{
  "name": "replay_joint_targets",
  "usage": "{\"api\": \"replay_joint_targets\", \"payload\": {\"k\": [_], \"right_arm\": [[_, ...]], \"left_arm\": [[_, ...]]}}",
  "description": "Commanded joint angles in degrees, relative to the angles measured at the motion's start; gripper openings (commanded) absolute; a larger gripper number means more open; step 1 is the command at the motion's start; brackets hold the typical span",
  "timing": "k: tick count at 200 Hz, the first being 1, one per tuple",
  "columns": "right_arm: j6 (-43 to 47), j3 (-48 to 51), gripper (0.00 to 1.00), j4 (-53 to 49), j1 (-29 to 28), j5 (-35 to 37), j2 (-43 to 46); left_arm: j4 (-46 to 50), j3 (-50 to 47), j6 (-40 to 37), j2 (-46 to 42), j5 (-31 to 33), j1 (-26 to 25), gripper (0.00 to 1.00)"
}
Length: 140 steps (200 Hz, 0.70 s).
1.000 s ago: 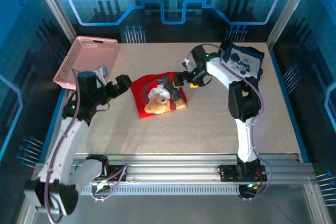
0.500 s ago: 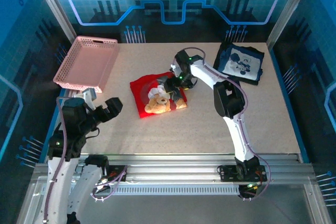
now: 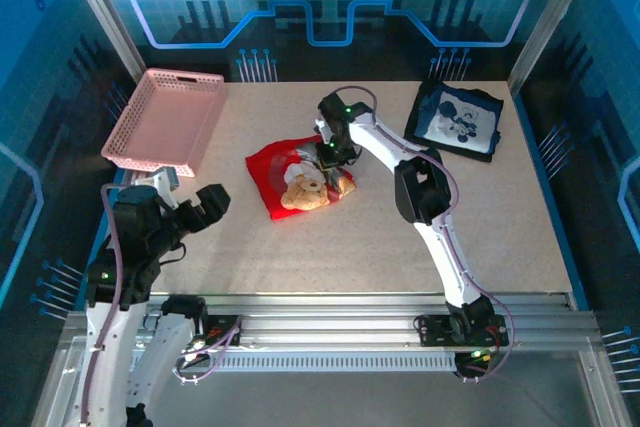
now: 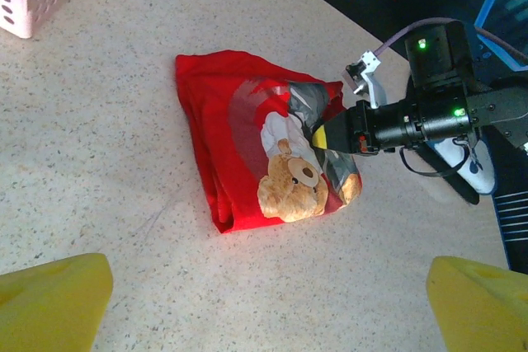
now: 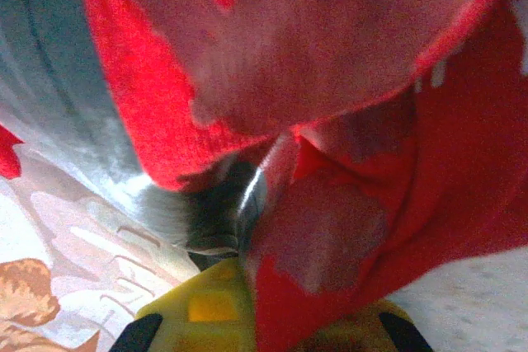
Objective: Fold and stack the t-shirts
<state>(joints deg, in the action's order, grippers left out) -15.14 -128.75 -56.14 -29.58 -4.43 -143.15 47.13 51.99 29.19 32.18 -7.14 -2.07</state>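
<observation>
Right hand (image 3: pixel 324 156) clamped on the red t-shirt (image 3: pixel 268 173); left hand (image 3: pixel 203 209) spread wide, holding nothing

Soft cloth red t-shirt (image 3: pixel 290 177) on matt speckled table (image 3: pixel 400 247).

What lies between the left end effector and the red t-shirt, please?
Bare speckled tabletop, from the left end effector to the red t-shirt, in the left wrist view.

No lettering, number or brand can be read anywhere. The bright red cloth t-shirt (image 3: pixel 268 175) carries a brown teddy-bear picture without legible words. The dark navy cloth t-shirt (image 3: pixel 458 119) carries a white-and-black graphic, too small to read.
</observation>
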Motion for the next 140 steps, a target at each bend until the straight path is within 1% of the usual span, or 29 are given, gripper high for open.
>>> {"api": "replay_joint_targets", "payload": {"k": [1, 21, 47, 67, 79, 88, 121, 140], "right_arm": [[0.74, -2.48, 0.00, -1.17, 1.51, 10.80, 6.04], [-0.43, -3.92, 0.00, -0.48, 4.80, 13.89, 9.35], [-0.37, -7.39, 0.00, 0.15, 9.26, 16.35, 11.20], [0.72, -11.69, 0.00, 0.64, 12.38, 16.03, 10.18], [2.18, -13.38, 0.00, 2.68, 13.75, 15.77, 10.17], [3.26, -14.83, 0.00, 3.80, 14.71, 15.68, 8.08], [5.01, -26.57, 0.00, 2.27, 18.26, 15.53, 3.02], [6.17, -27.40, 0.00, 3.32, 19.66, 14.98, 2.96]], "left_arm": [[-2.44, 0.72, -1.51, 0.30, -0.73, -0.27, 0.99], [-4.91, -0.44, -2.63, -0.45, -0.86, -0.31, 0.99], [-7.32, -1.14, -3.57, 0.71, -1.38, -0.31, 0.99], [-9.27, -1.92, -3.22, 2.88, -2.76, -0.38, 0.99], [-10.93, -2.68, -2.55, 3.98, -3.61, -0.40, 0.99], [-12.06, -3.26, -2.10, 4.69, -3.84, -0.40, 0.99], [-14.35, -4.25, -1.96, 6.52, -3.69, -0.49, 0.99], [-14.49, -4.43, -2.27, 7.18, -3.66, -0.48, 0.99]]}}
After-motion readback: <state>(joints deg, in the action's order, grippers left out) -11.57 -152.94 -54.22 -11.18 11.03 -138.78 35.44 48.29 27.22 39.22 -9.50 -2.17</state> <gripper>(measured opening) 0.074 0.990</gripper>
